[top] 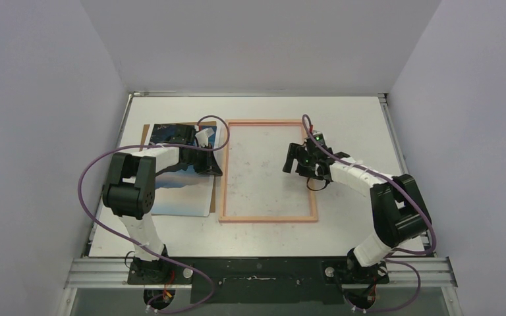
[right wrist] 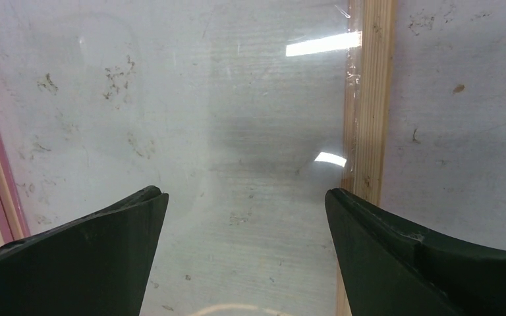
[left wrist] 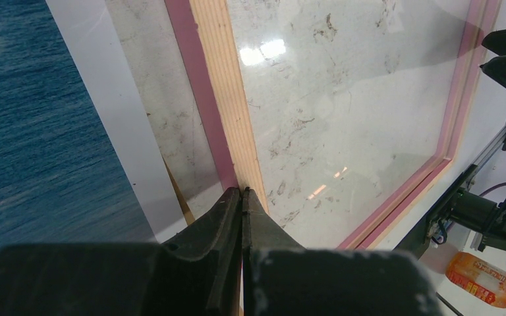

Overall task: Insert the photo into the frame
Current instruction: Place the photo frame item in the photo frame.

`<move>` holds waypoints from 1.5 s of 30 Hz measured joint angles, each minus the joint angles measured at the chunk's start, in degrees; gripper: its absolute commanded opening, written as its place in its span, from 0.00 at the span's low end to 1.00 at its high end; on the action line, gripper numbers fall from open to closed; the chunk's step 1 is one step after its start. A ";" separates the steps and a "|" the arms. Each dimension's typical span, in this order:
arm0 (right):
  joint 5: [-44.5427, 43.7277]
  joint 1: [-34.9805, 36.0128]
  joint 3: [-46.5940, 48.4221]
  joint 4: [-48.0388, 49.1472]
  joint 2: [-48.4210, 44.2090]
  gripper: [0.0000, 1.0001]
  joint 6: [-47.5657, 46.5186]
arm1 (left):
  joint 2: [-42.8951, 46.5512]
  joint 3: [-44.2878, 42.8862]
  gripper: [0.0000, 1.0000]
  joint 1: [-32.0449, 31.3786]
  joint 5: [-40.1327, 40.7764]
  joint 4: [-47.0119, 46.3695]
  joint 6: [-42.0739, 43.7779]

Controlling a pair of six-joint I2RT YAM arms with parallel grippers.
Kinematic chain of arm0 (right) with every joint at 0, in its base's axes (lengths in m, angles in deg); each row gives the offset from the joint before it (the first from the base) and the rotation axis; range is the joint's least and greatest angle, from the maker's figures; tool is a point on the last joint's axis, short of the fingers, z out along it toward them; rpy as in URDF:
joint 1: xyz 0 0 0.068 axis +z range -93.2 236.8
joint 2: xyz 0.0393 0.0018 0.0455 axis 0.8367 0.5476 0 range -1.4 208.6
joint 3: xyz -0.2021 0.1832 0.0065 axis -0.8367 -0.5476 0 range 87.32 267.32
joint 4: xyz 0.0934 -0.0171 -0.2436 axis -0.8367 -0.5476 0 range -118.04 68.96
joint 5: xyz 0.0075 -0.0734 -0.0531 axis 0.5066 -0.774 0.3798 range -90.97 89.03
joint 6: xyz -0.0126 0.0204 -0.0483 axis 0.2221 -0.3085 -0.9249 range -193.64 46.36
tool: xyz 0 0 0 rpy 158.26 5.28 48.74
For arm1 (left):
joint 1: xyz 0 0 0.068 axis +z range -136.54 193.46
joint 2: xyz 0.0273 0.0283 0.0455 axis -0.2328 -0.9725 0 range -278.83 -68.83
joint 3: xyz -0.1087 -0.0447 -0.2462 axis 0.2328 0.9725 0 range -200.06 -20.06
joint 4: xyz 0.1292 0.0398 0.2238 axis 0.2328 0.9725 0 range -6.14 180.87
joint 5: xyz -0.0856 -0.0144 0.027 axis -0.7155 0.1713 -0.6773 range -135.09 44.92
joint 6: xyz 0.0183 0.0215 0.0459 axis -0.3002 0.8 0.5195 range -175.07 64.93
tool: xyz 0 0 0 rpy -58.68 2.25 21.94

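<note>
Plainly, the photo [top: 188, 196] is not in yet. It lies at 9 o'clock of the frame [top: 268, 218], on a brown backing board [top: 146, 131], with your left arm crossing over its middle. The frame rests flat on the surface [top: 356, 118], pale wood side up, with a smeared clear pane [right wrist: 237, 99] inside it. Your left tool [left wrist: 242, 195] is clenched with nothing visible between its fingers, its tip at the frame's 9 o'clock rail. Your right tool [right wrist: 245, 197] is released and spread wide above the pane, just inside the 3 o'clock rail.

The step looks like settling the frame before the photo comes across. To do it well, press only lightly with the closed left tip so the rail does not skate toward 3 o'clock. Bring the right fingers down astride their rail, not onto the pane.

You cannot tell from either view whether the left tip touches the rail or hangs just over it. The photo's edge nearest the frame is hidden beneath the left wrist, so it is unclear whether it lies flat. Low in the left wrist view an orange packet [left wrist: 481, 280] shows beyond the surface edge, too blurred to identify.
</note>
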 measured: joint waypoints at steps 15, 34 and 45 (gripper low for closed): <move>-2.82 2.71 3.69 0.20 4.50 0.96 -0.11 | -0.02 0.00 0.00 0.00 -0.02 0.00 -0.02; -18.53 8.50 14.05 -8.24 10.78 0.93 -2.60 | -0.26 -0.20 0.00 0.87 -0.68 0.24 0.07; -20.59 6.93 28.30 -8.44 23.45 0.93 -6.40 | -1.51 -0.22 0.00 2.40 1.01 1.01 1.01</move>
